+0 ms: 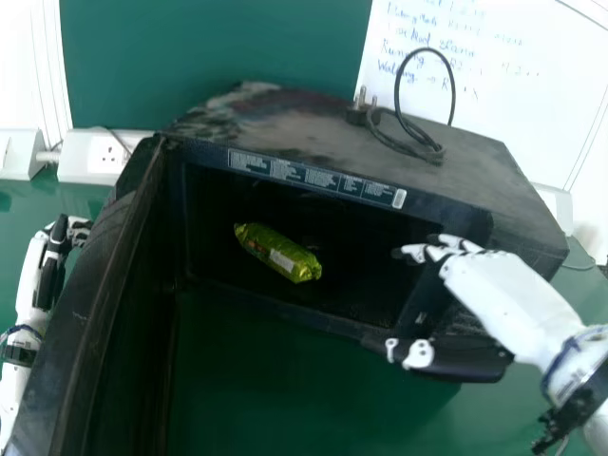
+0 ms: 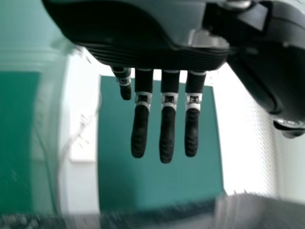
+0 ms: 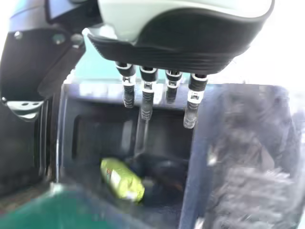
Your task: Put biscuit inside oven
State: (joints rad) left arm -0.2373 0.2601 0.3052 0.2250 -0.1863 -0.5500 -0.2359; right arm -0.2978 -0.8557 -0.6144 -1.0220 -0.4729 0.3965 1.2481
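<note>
Green biscuit packet lying inside oven, long axis slanting from far left to near right, right hand at oven's right edge, fingers extended, left hand beside open door, fingers partly curled

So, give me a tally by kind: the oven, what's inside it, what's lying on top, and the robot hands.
Oven: 1
Biscuit packet, inside: 1
Power cord, on top: 1
Left robot hand and right robot hand: 2
Total: 5

Green biscuit packet; inside black oven
</note>
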